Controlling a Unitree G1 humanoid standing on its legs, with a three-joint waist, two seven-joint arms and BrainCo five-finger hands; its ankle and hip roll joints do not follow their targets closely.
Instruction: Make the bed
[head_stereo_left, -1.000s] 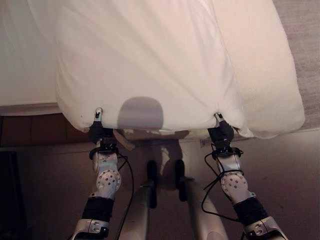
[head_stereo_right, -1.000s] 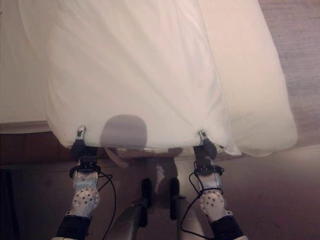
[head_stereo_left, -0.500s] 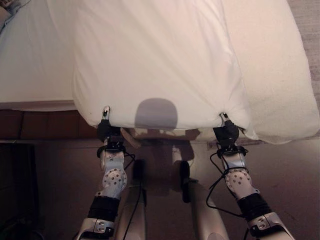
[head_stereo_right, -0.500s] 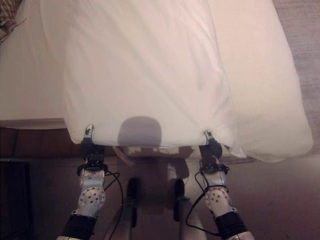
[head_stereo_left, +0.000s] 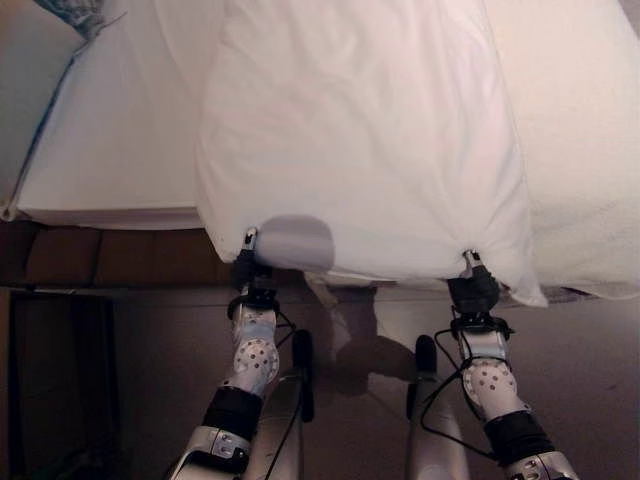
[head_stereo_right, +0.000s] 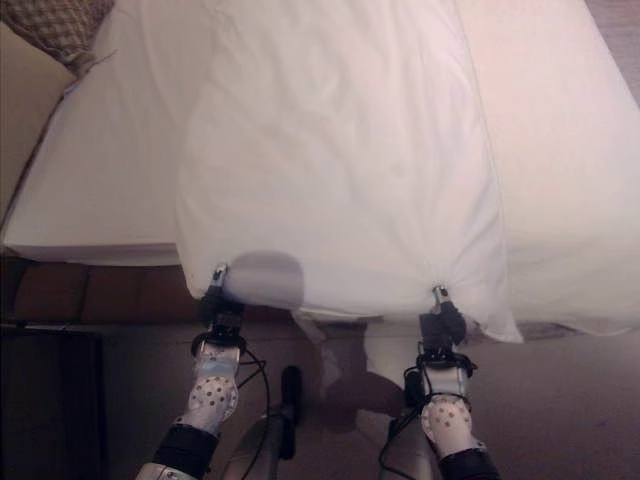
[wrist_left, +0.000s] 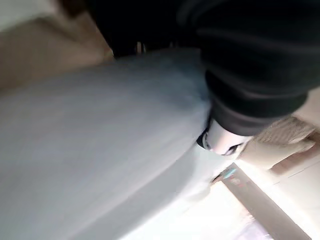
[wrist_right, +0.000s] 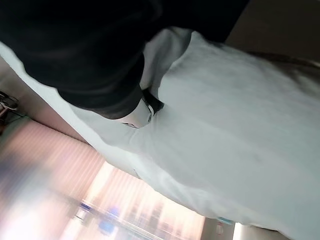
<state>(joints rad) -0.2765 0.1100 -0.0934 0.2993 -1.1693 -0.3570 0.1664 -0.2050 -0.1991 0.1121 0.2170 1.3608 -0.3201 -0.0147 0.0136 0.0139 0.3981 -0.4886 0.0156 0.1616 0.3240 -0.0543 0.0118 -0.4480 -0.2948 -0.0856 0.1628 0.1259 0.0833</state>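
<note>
Left eye view: both hands pinch the near end of the white pillow, left hand at one corner, right hand at the other, the pillow lying lengthwise over the bed. It looks light, soft and floppy (probably saggy mid-span), so corner holds suit it.

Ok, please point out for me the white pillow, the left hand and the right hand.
white pillow (head_stereo_left: 360, 140): left eye view, middle of its top surface.
left hand (head_stereo_left: 246, 262): left eye view, dark cover at the pillow's near edge.
right hand (head_stereo_left: 474, 285): left eye view, dark cover at the pillow's near corner.
</note>
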